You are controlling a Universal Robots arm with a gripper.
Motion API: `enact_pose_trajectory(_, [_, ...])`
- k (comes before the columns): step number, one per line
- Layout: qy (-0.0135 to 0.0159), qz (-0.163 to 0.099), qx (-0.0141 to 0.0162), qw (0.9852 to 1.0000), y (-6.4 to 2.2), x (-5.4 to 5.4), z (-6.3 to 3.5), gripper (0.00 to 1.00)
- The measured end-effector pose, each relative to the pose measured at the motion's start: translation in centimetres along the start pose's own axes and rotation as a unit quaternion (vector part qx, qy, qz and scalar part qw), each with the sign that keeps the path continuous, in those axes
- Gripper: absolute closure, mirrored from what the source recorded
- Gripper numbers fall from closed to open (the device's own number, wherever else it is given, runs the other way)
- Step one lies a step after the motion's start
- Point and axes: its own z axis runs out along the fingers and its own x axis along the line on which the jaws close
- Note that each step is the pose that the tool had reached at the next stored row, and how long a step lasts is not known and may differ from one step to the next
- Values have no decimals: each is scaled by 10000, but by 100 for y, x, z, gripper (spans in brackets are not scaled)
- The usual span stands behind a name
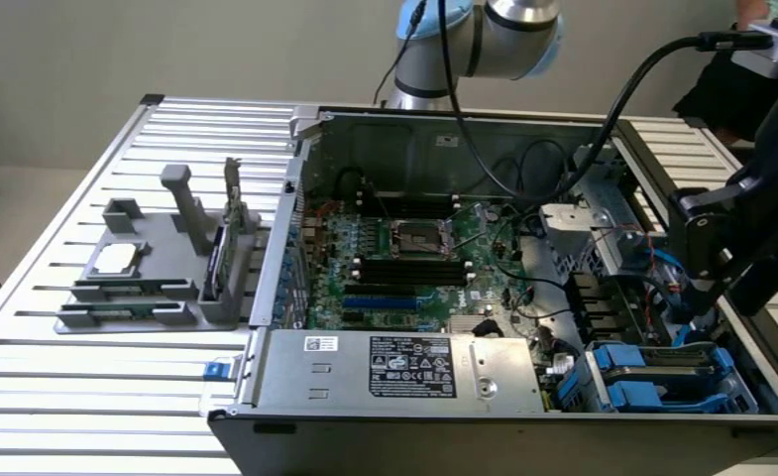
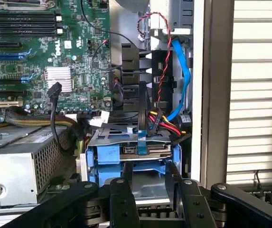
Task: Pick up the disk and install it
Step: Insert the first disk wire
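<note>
At the computer case's [image 1: 362, 441] near corner, exterior view's right: disk [image 2: 152, 185] in blue caddy [image 2: 106, 164]; gripper [image 2: 149, 167] over it, grasp cannot be told.

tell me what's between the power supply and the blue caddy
Black cables hang between the power supply and the blue caddy, seen in the wrist view.

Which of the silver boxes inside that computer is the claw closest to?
The disk in the blue plastic frame: the gripper hangs right over it, open fingers on either side. The big labelled silver box lies off to one side.
</note>
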Motion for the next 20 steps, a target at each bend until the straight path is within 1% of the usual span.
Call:
enact_pose_trajectory(4, [-30, 200, 14, 9998, 3, 0, 0, 59])
enact_pose_trajectory(10, [-64, 474, 33, 9989, 7, 0, -1, 59])
enact_pose_trajectory(15, [-70, 698, 52, 9975, 9, 0, 1, 59])
enact_pose_trajectory(20, [-70, 882, 67, 9961, 13, -6, 7, 59])
